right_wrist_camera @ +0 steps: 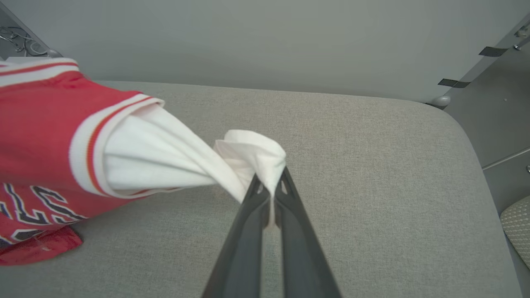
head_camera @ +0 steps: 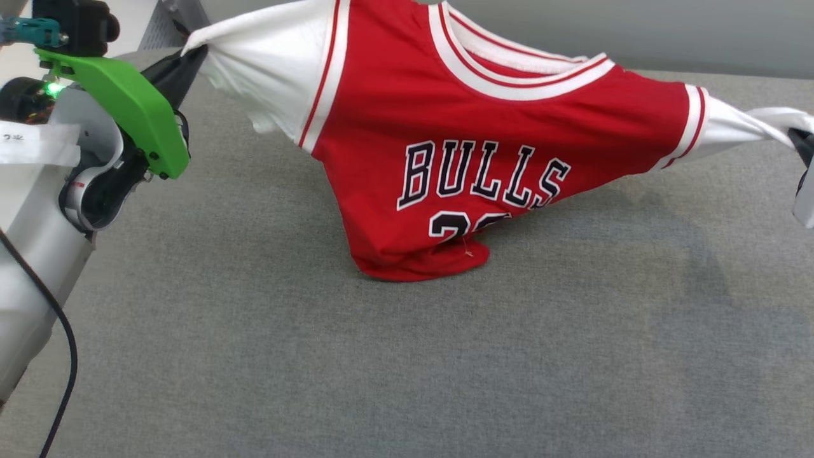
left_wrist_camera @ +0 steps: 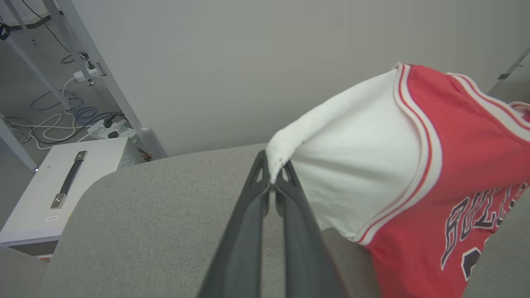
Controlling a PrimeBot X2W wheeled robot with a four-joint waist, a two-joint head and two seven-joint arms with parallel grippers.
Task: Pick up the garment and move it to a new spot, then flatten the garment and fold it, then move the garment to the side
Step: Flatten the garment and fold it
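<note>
- The grey surface [head_camera: 381,369] spreads in front of the robot.
- The garment [head_camera: 445,127], red with white sleeves, hangs stretched above the surface. Only its lower hem touches the surface, near the middle, and it is folded a little under.
- The print "BULLS" faces the head camera. The number below is half hidden in the fold, so I cannot read it fully.
- The left gripper [left_wrist_camera: 271,176] has its jaws clenched on the tip of one white sleeve.
- The right gripper [right_wrist_camera: 270,184] has its jaws clenched on the bunched end of the other sleeve.
- Behind the surface stands a plain wall [left_wrist_camera: 248,62]. Beside it, a white box [left_wrist_camera: 62,194] and cables [left_wrist_camera: 62,120] are on the floor.
</note>
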